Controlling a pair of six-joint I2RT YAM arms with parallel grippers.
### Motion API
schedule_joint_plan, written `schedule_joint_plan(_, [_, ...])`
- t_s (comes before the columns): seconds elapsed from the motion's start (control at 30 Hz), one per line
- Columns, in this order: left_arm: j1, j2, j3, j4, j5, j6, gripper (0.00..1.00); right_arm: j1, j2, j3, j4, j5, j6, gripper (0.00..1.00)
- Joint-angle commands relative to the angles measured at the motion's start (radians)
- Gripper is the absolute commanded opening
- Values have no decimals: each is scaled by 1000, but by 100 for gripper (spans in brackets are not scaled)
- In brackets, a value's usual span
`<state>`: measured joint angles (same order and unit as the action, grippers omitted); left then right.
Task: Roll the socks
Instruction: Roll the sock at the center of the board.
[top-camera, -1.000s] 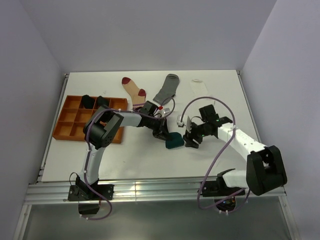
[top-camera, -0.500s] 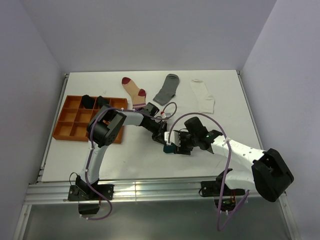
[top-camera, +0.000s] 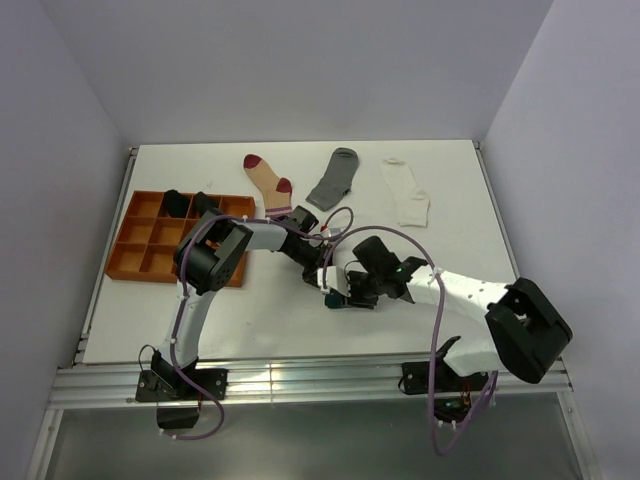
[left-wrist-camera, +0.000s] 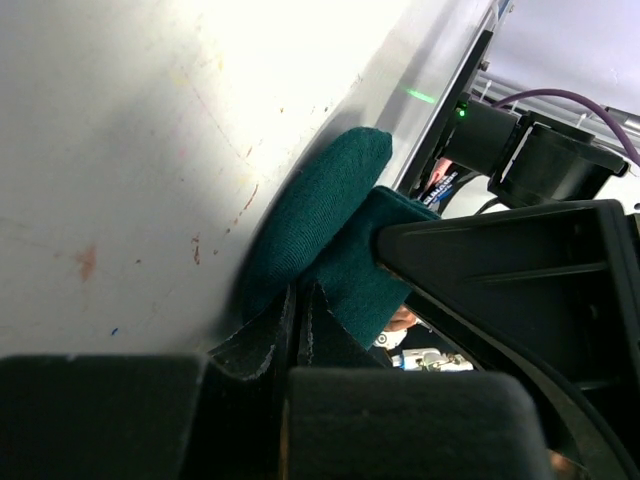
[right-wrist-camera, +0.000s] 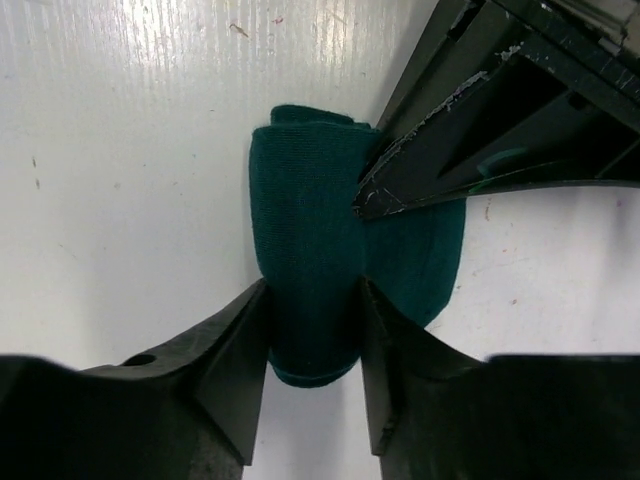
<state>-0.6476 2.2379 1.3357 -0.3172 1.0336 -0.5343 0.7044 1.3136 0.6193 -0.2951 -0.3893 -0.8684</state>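
One white surface (top-camera: 250, 320) carries everything, with both arms reaching in to meet at its middle. A second ago the right arm (top-camera: 470, 295) was already near the middle beside the left arm with its claw well open; it has since shifted slightly and come down a little and begun to close.

At the left edge sits the orange plastic compartment tray (top-camera: 135, 262), with two black socks (top-camera: 175, 203) in its far cells. Along the far side lie three flat socks: a beige sock with red toe and heel (top-camera: 267, 178), a grey sock (top-camera: 335, 178) and a white sock (top-camera: 405, 192), none rolled yet.

Between the arms, the dark teal fabric sock (right-wrist-camera: 310, 270) rests on the surface as a short, thick bundle. The right claw (right-wrist-camera: 313, 300) is clamped across it, one finger pressed to each side so the bundle narrows between them. The left claw (left-wrist-camera: 300, 310) is together, pinching a thin edge of the same sock.

Judged from this, the roll is formed and the right side is taking it over, so the left can let go without it springing open.
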Motion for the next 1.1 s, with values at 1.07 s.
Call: schedule_joint_plan(1.07, [-21, -437, -314, 276, -803, -204, 37, -309, 802, 729, -710, -203, 190, 25])
